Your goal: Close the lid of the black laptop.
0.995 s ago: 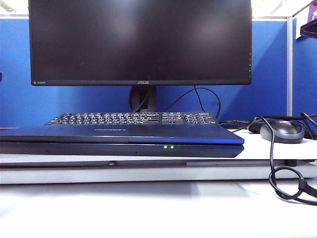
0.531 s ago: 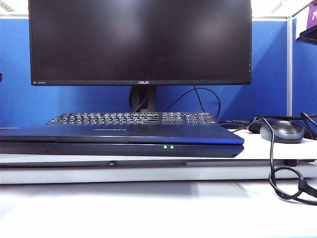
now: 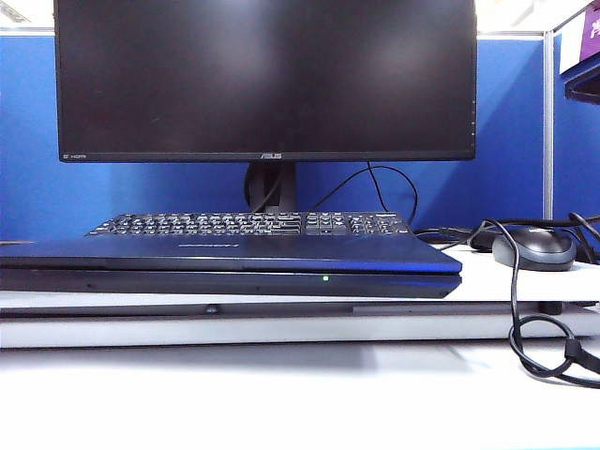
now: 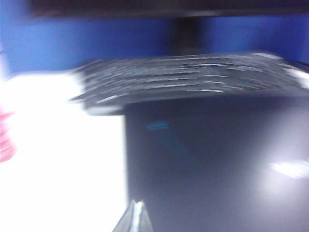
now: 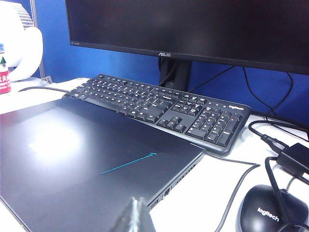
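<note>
Neither gripper shows in the exterior view. Only a sliver of the left gripper pokes into its own badly smeared wrist picture, hanging over the lid near one side edge, with white desk beside it. The right gripper is likewise just a blurred tip in its wrist view, above the lid close to the side edge where the ports are. From such slivers I cannot tell whether either one stands wide or narrow, and neither seems to hold anything.

From where I stand the black laptop lies at the front of the desk, its lid flat down on the base with no gap that I can make out, one green light glowing on the front edge. Just behind it sits the separate keyboard, then the ASUS monitor; the mouse and its looping cable lie off to the right.

I'd judge the job as good as done, so the risk is in the leaving. A gripper tip dragged low across the glossy lid could scratch it or shove the laptop into the keyboard, and the right arm swinging wide could snag the cable and tug the mouse.
</note>
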You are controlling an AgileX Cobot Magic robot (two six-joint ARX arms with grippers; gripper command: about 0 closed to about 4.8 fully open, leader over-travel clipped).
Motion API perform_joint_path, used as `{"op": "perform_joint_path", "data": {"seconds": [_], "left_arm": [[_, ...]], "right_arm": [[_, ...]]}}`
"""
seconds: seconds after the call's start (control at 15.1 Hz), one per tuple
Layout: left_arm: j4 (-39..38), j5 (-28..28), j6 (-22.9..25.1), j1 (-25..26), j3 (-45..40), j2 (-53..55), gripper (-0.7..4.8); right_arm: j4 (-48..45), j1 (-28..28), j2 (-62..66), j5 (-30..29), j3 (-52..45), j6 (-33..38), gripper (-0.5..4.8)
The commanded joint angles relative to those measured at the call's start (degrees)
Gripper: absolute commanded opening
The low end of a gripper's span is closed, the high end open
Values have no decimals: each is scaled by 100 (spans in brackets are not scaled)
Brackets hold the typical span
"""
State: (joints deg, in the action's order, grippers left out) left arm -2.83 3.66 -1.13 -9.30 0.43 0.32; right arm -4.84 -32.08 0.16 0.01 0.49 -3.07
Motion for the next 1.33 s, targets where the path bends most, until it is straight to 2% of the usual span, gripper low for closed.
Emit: {"op": "perform_joint_path", "data": {"seconds": [0.07,0.2,0.46,1.33], "left_arm": [[39,24,-350,883,0,-13,-3],[85,22,-382,1134,0,-13,-3],[81,-153,-466,1130,0,-13,-3],[50,-127,-490,1126,0,-13,-3]], "right_arm": [[-68,0,-9,7,-11,-13,-1],[-68,0,-9,7,-11,-13,-1],[-68,0,-9,7,-11,-13,-1],[-66,2,-9,7,-11,-13,-1]]}}
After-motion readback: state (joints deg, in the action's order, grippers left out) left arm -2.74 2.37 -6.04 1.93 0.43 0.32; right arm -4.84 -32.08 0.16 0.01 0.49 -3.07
